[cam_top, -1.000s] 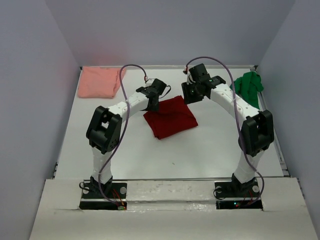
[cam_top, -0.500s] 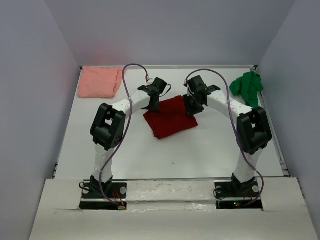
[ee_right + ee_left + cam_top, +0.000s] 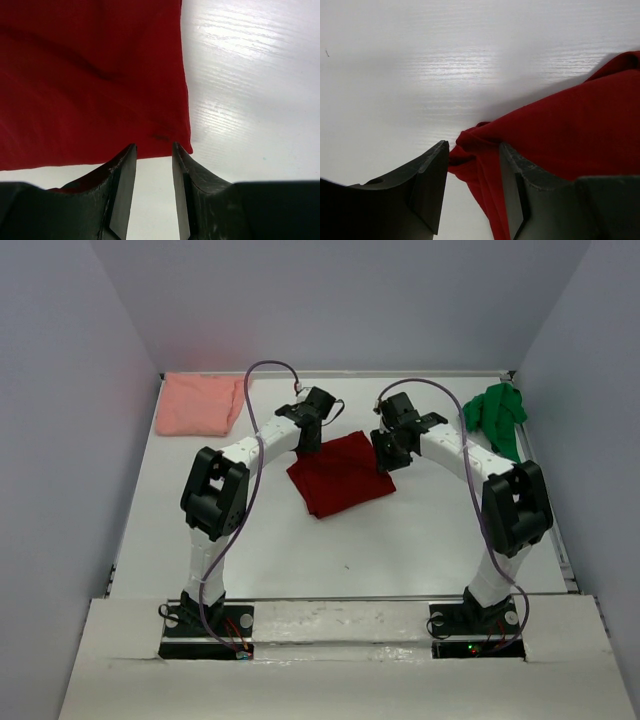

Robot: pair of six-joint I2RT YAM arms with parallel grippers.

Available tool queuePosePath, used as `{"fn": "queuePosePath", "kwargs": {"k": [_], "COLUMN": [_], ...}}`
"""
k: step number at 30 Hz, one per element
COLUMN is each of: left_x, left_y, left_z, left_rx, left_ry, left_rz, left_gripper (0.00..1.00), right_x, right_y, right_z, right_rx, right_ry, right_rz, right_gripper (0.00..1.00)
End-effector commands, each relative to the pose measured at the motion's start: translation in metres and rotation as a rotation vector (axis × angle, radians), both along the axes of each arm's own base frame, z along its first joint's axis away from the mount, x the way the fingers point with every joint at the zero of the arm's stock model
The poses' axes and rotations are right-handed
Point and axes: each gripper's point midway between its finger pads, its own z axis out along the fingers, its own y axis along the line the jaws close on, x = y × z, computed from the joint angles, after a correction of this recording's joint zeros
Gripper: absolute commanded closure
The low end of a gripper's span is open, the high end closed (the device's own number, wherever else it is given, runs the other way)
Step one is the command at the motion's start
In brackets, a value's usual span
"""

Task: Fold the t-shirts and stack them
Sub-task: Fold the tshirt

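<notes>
The dark red t-shirt (image 3: 340,475) lies folded in the middle of the table. My left gripper (image 3: 303,448) is at its far-left corner; in the left wrist view the gripper (image 3: 474,150) is open with a bunched red corner (image 3: 470,150) between the jaws. My right gripper (image 3: 385,462) is at the shirt's right corner; in the right wrist view the gripper (image 3: 154,150) is open, its tips just over the red edge (image 3: 160,135), with nothing between the jaws. The pale salmon t-shirt (image 3: 198,404) lies folded at the far left. The green t-shirt (image 3: 495,413) lies crumpled at the far right.
The white table (image 3: 400,540) is walled by grey panels at the left, back and right. A raised white ledge (image 3: 340,620) runs along the near edge by the arm bases.
My right gripper has come down from behind the shirt to its right corner. My left gripper has shifted slightly along the far-left corner. The shirts have not moved.
</notes>
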Motion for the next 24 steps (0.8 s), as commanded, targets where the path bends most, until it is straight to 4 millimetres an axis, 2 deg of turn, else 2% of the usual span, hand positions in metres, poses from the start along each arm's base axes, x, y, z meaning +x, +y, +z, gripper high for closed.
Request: {"fn": "queuePosePath", "kwargs": {"k": [1, 5, 15, 22, 24], "left_x": [0.005, 0.005, 0.011, 0.008, 0.005], "left_y": [-0.005, -0.008, -0.014, -0.008, -0.005], "left_z": [0.022, 0.004, -0.014, -0.004, 0.001], "left_rx": [-0.028, -0.024, -0.019, -0.015, -0.013], "left_ry": [-0.046, -0.014, 0.012, -0.005, -0.012], "left_rz": [-0.024, -0.028, -0.045, -0.029, -0.023], "left_gripper": [0.45, 0.45, 0.45, 0.46, 0.47], "right_x": [0.001, 0.0, -0.001, -0.003, -0.003], "right_y": [-0.004, -0.007, -0.01, -0.007, -0.006], "right_z": [0.026, 0.034, 0.036, 0.026, 0.023], "right_rx": [0.008, 0.007, -0.005, 0.004, 0.011], "right_ry": [-0.073, -0.094, -0.099, -0.066, -0.059], "right_rz": [-0.037, -0.049, -0.062, -0.062, -0.067], "right_gripper": [0.6, 0.6, 0.59, 0.6, 0.65]}}
